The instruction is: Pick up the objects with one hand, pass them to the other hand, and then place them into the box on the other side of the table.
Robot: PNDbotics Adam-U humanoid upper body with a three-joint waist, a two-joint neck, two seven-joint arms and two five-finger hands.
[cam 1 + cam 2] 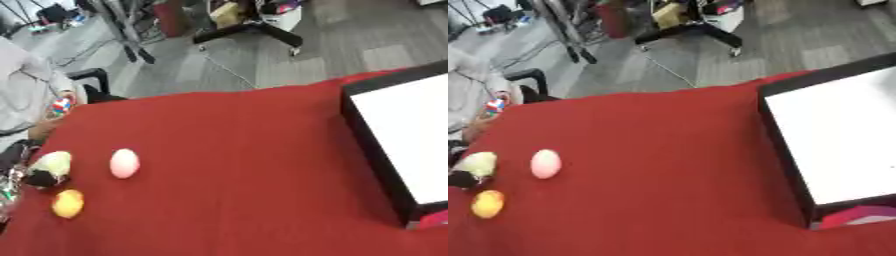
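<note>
Three small objects lie at the left of the red table (236, 165): a pink egg shape (124, 163), a pale yellow-green one (54, 164) and an orange-yellow one (68, 203) nearest me. My left hand (35, 180) comes in from the left edge and its black tip lies against the near end of the yellow-green object; most of the hand is out of frame. The box (779, 150), with black walls and a white inside, stands at the right side of the table. My right hand shows in neither view.
A pink-magenta thing (857, 217) lies by the box's near corner. A seated person holds a small red, white and blue thing (59, 106) by the table's far left corner. Beyond the table's far edge are grey floor, a chair base (249, 30) and cables.
</note>
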